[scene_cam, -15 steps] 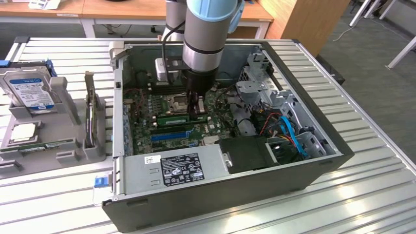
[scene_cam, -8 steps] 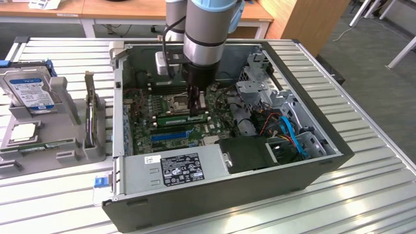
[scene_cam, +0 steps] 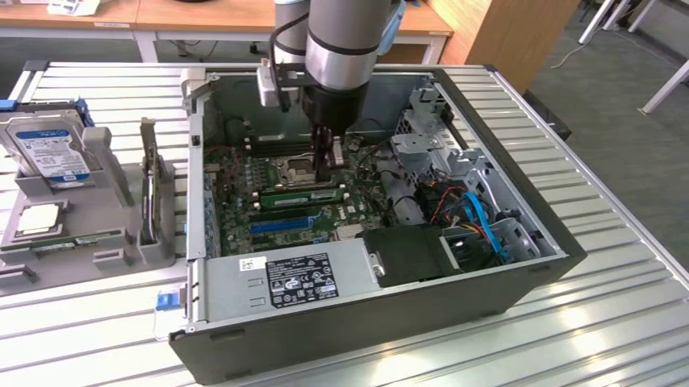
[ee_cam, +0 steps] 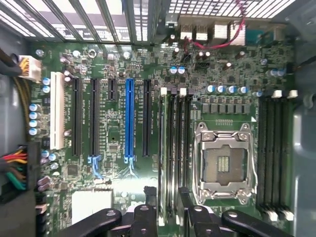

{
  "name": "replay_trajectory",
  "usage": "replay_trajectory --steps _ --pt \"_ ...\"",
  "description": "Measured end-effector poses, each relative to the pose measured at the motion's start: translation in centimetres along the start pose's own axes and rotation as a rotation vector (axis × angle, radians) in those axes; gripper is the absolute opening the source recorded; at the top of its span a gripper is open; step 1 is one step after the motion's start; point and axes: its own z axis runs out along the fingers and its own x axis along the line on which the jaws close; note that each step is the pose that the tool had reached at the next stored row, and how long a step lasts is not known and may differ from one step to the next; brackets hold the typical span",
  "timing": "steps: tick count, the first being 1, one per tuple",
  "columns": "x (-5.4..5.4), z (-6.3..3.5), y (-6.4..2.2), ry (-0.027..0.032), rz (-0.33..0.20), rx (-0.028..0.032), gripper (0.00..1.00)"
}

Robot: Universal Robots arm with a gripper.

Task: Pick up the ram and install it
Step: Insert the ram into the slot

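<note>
Partly open, my gripper (scene_cam: 329, 161) hangs low inside the computer case (scene_cam: 517, 274), close over the empty chip socket (scene_cam: 300, 168). It holds nothing. The ram (scene_cam: 303, 195) is the long green stick standing on its edge in a slot right beside that socket, on the side toward the blue slot (scene_cam: 282, 223). My two black fingers (ee_cam: 149, 200) sit apart over the slots next to the socket.
</note>
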Motion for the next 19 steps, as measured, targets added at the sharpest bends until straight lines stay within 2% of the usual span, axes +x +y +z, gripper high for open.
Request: replay_trajectory --steps 9,19 --pt "-0.2 -3.15 -0.02 0.0015 0.0 -0.0001 0.31" --pt "-0.3 -5.45 -0.02 0.005 0.0 0.0 0.31"
